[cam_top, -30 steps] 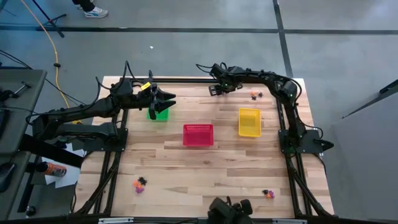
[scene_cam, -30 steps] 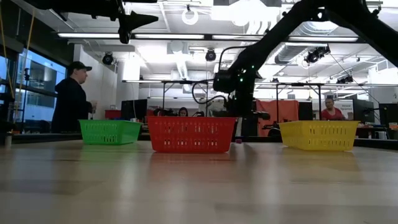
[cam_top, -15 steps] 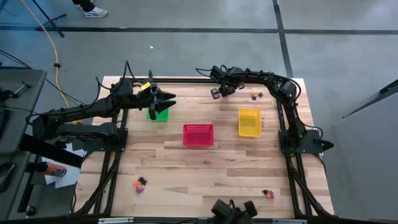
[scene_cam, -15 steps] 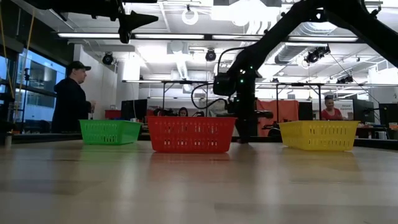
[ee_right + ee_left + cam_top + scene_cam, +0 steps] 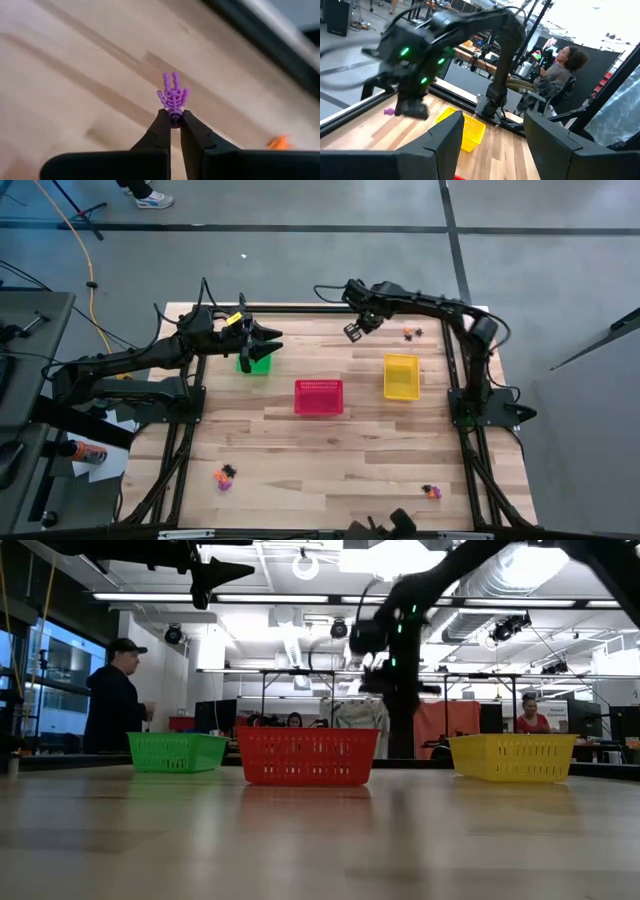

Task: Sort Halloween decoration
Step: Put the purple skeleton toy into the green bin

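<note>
While the left end effector (image 5: 268,343) hangs wide apart over the green basket (image 5: 255,363), I read the right end effector (image 5: 174,119) as pinched tight on a purple skeleton trinket (image 5: 173,96), held clear above the bench (image 5: 330,440) near its far edge. More trinkets sit on the bench: one cluster beyond the yellow basket (image 5: 401,376), two near the front corners. Red basket (image 5: 319,397) is mid-bench.

Both arms (image 5: 140,360) are black jointed links with exposed black cables, green indicator lights, yellow tape on the left one only, and tapered black fingers (image 5: 162,131).
</note>
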`<act>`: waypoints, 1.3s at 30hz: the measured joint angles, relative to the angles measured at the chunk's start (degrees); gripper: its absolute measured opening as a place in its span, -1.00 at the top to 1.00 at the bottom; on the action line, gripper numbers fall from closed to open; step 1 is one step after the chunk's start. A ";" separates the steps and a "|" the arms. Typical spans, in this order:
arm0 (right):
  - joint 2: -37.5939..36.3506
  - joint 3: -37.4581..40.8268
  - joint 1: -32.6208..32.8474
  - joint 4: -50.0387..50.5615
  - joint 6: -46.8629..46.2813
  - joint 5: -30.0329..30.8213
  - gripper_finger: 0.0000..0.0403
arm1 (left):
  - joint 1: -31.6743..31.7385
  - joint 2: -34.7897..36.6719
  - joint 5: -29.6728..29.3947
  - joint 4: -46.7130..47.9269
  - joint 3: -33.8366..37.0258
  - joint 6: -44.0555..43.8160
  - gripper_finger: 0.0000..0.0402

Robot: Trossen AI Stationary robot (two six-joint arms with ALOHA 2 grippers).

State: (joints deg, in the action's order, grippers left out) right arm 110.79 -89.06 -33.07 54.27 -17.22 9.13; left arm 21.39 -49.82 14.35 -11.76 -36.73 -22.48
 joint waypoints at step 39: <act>-48.48 46.34 23.11 -62.71 1.23 -12.81 0.94 | 0.00 -2.29 -0.66 -6.36 0.04 5.14 0.02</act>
State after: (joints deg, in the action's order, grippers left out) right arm 62.30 -42.72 -9.96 -8.45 -15.99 -3.68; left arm 21.39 -52.12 13.69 -18.12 -36.69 -17.34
